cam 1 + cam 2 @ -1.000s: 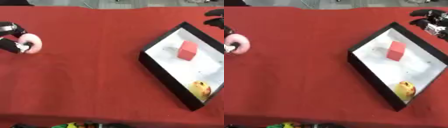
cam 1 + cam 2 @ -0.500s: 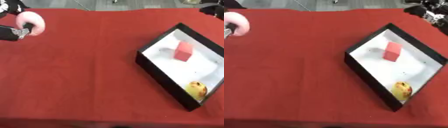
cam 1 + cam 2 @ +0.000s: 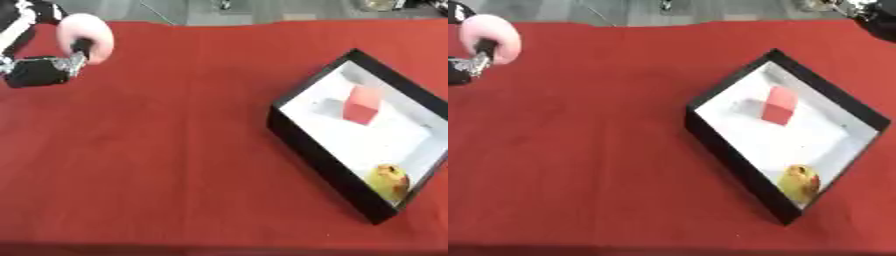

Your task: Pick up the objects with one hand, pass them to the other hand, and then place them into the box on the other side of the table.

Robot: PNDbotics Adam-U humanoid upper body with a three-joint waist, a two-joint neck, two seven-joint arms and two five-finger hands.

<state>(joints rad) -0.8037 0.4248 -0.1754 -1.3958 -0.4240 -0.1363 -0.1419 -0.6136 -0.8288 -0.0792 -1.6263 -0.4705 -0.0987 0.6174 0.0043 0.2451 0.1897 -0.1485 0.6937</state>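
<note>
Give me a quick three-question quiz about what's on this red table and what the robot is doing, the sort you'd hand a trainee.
1. True or false: the box already holds a red block and a yellowish fruit.
2. Which hand holds the pink ring? A) left hand B) right hand C) neither
3. Fill in: the box sits on the table's ____ side, as the robot sees it.

Key
1. True. Both lie inside, the block towards the far end and the fruit in the near corner.
2. A. The fingers are curled round the ring at the far left.
3. Right.
</note>
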